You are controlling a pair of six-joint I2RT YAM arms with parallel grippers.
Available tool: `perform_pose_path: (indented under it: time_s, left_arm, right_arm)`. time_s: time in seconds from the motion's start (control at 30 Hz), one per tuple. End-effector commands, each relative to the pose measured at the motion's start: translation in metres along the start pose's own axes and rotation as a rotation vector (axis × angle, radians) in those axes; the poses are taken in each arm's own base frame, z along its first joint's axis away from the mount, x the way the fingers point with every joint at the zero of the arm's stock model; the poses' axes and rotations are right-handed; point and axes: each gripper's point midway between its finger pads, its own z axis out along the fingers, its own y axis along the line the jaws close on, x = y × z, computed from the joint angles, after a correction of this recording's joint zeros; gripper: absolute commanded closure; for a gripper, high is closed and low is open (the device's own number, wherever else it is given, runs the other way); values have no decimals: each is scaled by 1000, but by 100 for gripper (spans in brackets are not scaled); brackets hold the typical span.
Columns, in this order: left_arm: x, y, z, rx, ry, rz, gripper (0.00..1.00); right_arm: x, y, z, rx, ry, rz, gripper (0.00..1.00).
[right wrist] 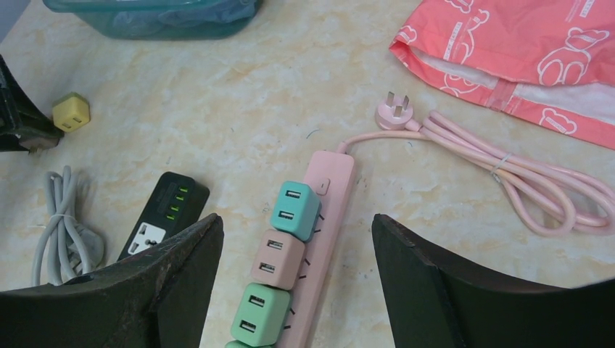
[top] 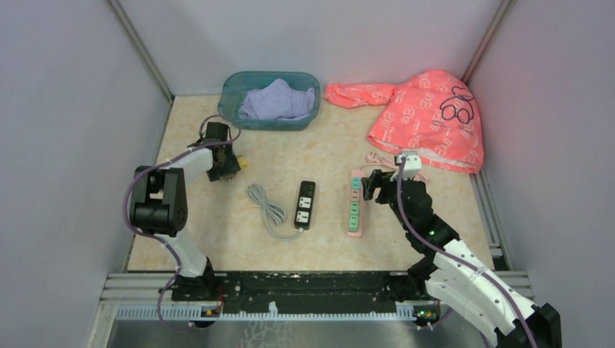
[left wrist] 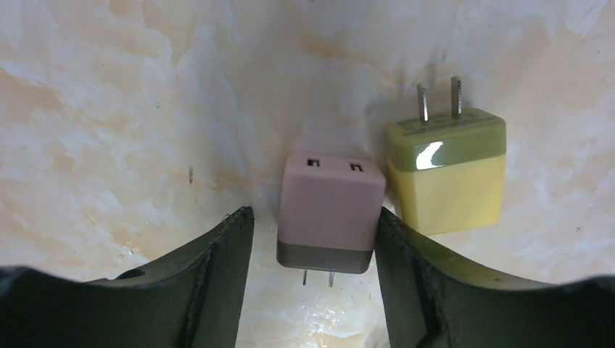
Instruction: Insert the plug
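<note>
Plug (left wrist: 330, 206), pink, lies on the counter's left side, just beside a yellow plug (left wrist: 446, 181). Left gripper (left wrist: 312, 214) straddles it, unclamped; right gripper (right wrist: 296, 221) hangs open over the power strip (right wrist: 328, 190). Risk: uneven closure twists the plug against its neighbour.

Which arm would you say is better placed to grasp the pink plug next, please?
Left. The left gripper brackets the pink plug, jaws open around it. The right gripper hovers open over the pink power strip, far from that plug.
</note>
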Motion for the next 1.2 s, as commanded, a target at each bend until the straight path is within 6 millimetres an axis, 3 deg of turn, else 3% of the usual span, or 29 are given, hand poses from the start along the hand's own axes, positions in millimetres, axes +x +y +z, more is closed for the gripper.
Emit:
perform_pose_path:
  time_s: [0.0,0.27,0.53,0.83,1.17]
  left_arm:
    - [2,-6,9,42,31,37,36]
    - [22,-15,1,124,91,14,54]
    - [23,-33,-33,241,20,-10,64]
    - [20,-69,-100,473,-180,47,67]
    - [40,-127,-179,777,-379,271,68]
  right_arm:
    - [-12,6,-4,-32,-40,10,25]
    - [-17,15,-5,-69,-39,18,25]
    - [-36,26,-8,-101,-26,-10,25]
    - [-54,52,-11,-201,42,-37,26]
    - [-60,90,-5,-344,147,-10,28]
